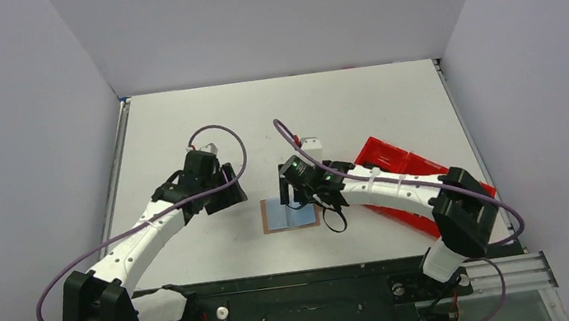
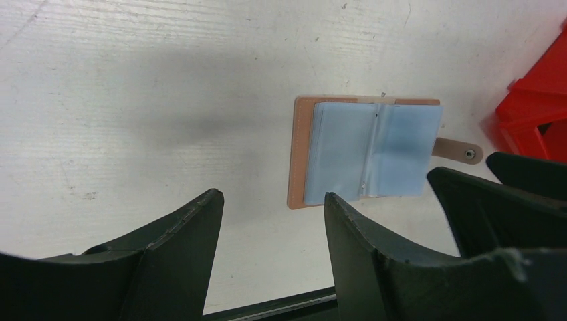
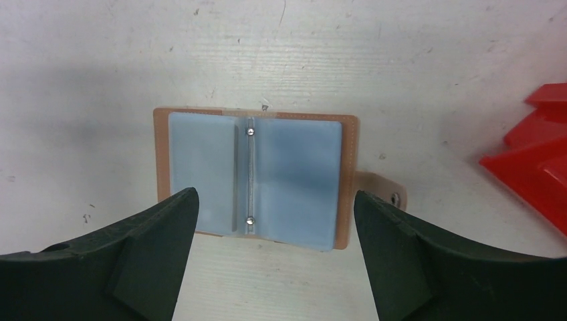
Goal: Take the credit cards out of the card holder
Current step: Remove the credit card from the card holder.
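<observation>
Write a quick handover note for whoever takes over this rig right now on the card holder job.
Left end effector: open, empty, hovering to the left of the card holder.
Right end effector: open, empty, poised above the card holder.
Card holder: lies open and flat on the table, light blue sleeves up, strap tab toward the red tray.
Done: holder is open. No card is seen outside it.
Left: pull the cards out. Whether the sleeves hold any is hard to tell from these views.
</observation>
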Action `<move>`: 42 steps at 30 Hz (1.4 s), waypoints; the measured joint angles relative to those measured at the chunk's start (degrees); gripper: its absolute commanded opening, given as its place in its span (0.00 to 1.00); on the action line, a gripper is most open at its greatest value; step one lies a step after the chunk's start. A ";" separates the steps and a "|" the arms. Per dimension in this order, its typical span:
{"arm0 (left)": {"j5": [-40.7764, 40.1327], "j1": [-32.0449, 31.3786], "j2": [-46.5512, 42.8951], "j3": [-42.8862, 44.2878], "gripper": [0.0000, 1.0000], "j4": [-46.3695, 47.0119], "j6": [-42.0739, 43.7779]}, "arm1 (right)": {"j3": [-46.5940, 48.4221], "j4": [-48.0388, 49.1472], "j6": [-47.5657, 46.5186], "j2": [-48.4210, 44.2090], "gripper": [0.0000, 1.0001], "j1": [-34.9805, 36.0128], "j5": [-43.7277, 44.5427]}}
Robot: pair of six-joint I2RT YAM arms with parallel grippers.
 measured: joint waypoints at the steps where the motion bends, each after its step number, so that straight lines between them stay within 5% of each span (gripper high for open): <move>1: -0.02 0.35 -0.02 -0.02 0.55 0.00 0.00 | 0.22 0.24 0.00 1.49 0.79 0.31 -0.35; 34: 1.70 4.35 -0.33 -3.34 0.55 -0.46 0.57 | 10.43 0.57 -1.18 20.46 0.62 4.70 -4.26; 42: 2.62 4.35 -0.31 -4.09 0.55 0.15 0.48 | 10.21 1.86 -1.25 20.52 0.46 4.76 -5.01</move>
